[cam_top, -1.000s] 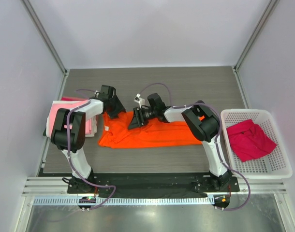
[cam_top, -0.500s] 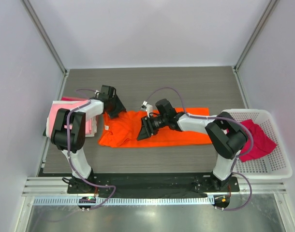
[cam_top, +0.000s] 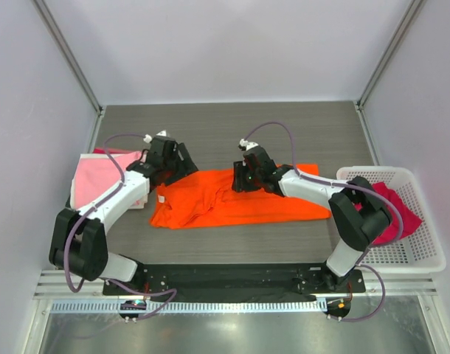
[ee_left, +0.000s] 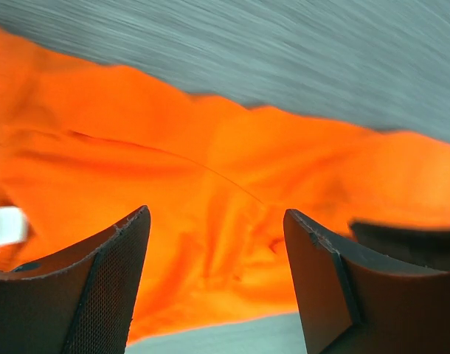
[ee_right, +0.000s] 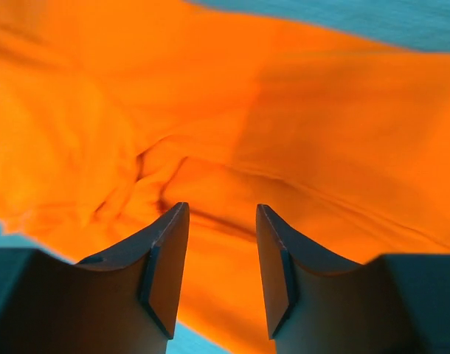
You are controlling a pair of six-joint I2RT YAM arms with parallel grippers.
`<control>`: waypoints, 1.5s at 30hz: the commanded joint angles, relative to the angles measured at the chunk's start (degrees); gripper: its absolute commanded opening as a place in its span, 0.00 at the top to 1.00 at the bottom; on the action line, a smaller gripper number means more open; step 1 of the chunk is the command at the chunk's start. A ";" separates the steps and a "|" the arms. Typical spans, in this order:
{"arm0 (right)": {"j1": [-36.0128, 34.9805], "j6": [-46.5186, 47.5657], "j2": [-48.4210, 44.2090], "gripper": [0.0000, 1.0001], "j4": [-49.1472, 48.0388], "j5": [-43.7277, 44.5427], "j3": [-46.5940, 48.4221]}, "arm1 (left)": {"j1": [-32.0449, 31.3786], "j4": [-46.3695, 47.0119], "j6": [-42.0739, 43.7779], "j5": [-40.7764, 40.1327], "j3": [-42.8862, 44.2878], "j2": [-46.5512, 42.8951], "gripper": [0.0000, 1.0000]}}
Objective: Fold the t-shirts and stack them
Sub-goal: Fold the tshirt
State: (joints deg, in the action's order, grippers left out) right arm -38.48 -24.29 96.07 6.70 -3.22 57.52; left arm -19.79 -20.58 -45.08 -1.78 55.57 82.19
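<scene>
The orange t-shirt [cam_top: 232, 206] lies flat across the middle of the worktop [cam_top: 284, 133]. Its long axis runs left to right in the top view, from near the pink folded stack [cam_top: 99, 173] at the left edge toward the white basket [cam_top: 424, 254] at the right.

Both arms reach in over the shirt's upper edge. The left gripper [ee_left: 216, 221] is at the shirt's upper left corner, close to the stack. Its jaws are spread wide with nothing between them, and the cloth shows below and ahead of them.

The right gripper [ee_right: 222, 212] hangs over the upper edge near the middle of the shirt's length. Its jaws are parted by a narrower gap, with wrinkled orange cloth showing through it. We see no fold pinched between them.

So the shirt lies directly under both grippers and extends away to the lower part of the frame. The right half of the garment is nearer the right arm. We judge that the next fold depends on each gripper taking that upper edge.

A magenta tee [cam_top: 403, 210] sits in the basket.

A small white tag [ee_left: 5, 225] shows at the left of the left wrist view. It is too blurred to read, and we find no other writing or brand.
</scene>
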 commanded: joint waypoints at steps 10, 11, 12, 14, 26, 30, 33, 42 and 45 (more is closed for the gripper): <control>1.83 0.92 6.49 0.62 5.34 19.83 7.52 | -8.86 0.36 -1.77 0.90 3.31 10.95 0.30; 1.83 1.09 6.67 0.62 5.86 20.79 7.52 | -8.77 0.36 -1.77 0.55 3.75 11.93 0.29; 1.83 1.00 7.19 0.62 6.13 21.32 7.52 | -8.86 0.28 -1.68 0.29 4.54 12.98 0.30; 1.83 1.09 7.72 0.63 7.01 21.51 7.52 | -8.86 -0.60 -1.68 -0.67 5.68 15.61 0.30; 1.92 2.67 -5.70 0.70 11.13 17.46 -2.67 | -8.60 -4.55 -0.19 -4.02 9.29 17.83 0.28; 2.79 2.94 -9.67 0.69 14.21 21.58 -1.97 | -9.39 -4.99 1.66 -6.38 6.84 9.60 0.22; 3.06 1.97 -12.92 0.56 17.11 26.41 -2.32 | -9.30 -7.98 2.01 -10.25 4.38 4.75 0.19; 10.42 -12.76 -18.29 0.01 22.57 27.68 -8.30 | -4.39 -13.17 -4.57 -13.87 -2.30 -1.42 0.00; 11.76 -16.91 -18.03 0.00 24.41 28.79 -7.34 | -2.80 -11.33 -5.63 -12.46 -2.75 -0.55 0.00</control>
State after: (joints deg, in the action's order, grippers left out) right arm -28.16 -33.50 79.59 29.23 24.34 49.32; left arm -23.88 -31.77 -47.97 -13.96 53.34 80.93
